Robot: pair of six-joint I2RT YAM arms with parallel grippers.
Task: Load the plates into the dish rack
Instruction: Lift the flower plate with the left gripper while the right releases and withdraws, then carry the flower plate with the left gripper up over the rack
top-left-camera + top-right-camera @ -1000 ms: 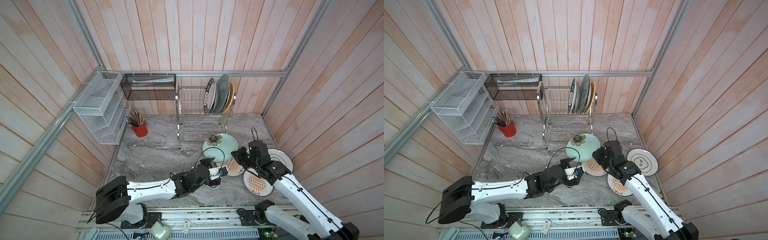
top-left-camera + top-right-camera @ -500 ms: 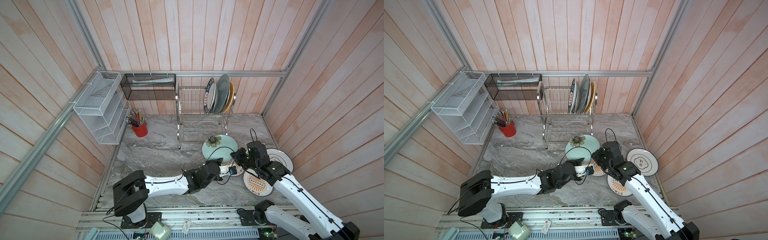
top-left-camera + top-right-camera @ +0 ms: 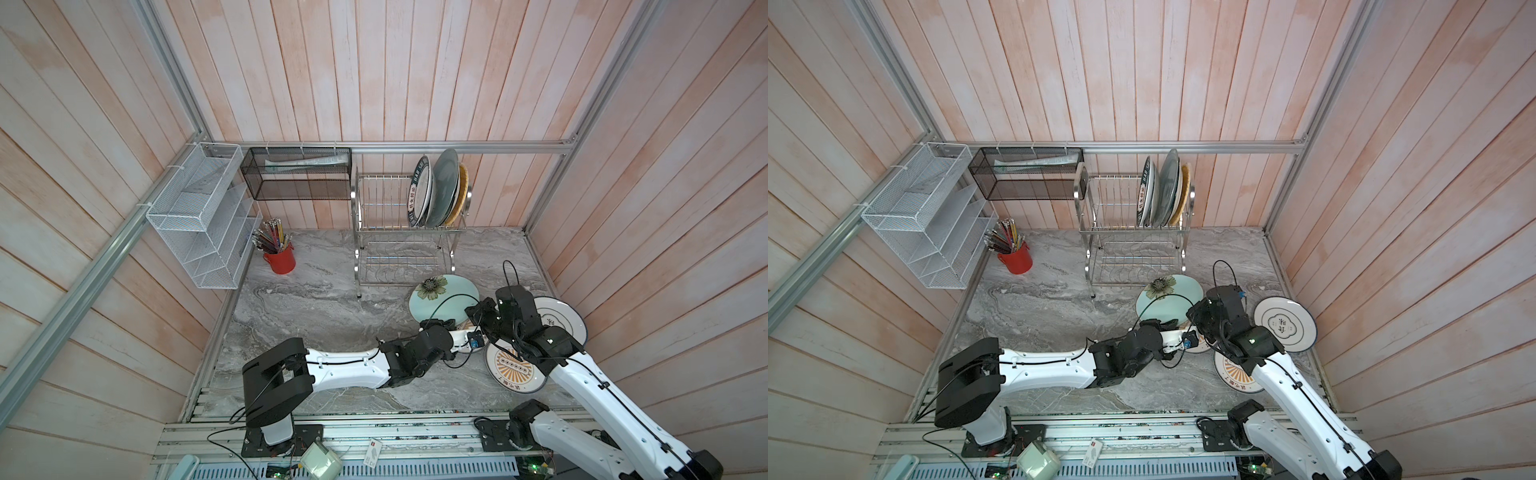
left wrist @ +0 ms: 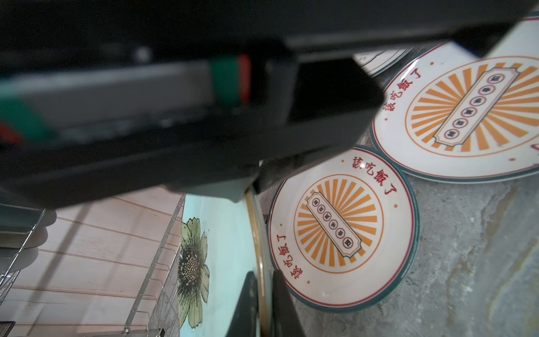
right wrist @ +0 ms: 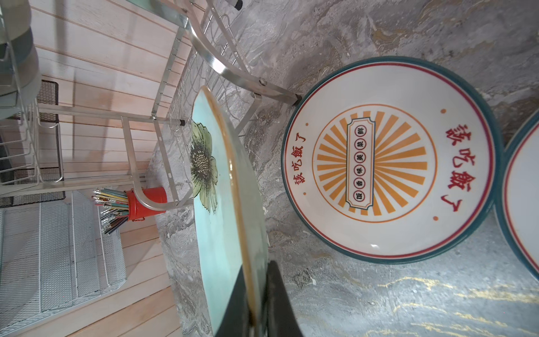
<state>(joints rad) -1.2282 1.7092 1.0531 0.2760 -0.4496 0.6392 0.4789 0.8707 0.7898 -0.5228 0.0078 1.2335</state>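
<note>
Plates, count them: four lie low around the marble tabletop (image 3: 316, 307), and the racked plates (image 3: 444, 187) stand on edge in the dish rack (image 3: 376, 199). There are at least three up there, packed too tightly for an exact count.

Take the table as a clock face in both top views. The one rack sits at 12 to 1 o'clock against the back wall. Its plates crowd its 3 o'clock end, and the upper slots toward 9 o'clock give open room.

The mint flower plate (image 3: 436, 305) is at 3 o'clock, its far rim near the rack's front foot. Two grippers, both on it! The left gripper (image 4: 264, 280) has its fingers narrow, pinching the rim. The right gripper (image 5: 258, 274) is clamped on that same rim, just beside.

The small sunburst plate (image 4: 344, 227) lies right by the grip. The large sunburst plate (image 3: 513, 370) is at 4 o'clock. The blue-ring plate (image 3: 561, 320) sits close to the table's 3 o'clock edge.

One red pencil cup (image 3: 280, 262) stands at 10 o'clock. The marble at centre and toward 9 o'clock lies open.
</note>
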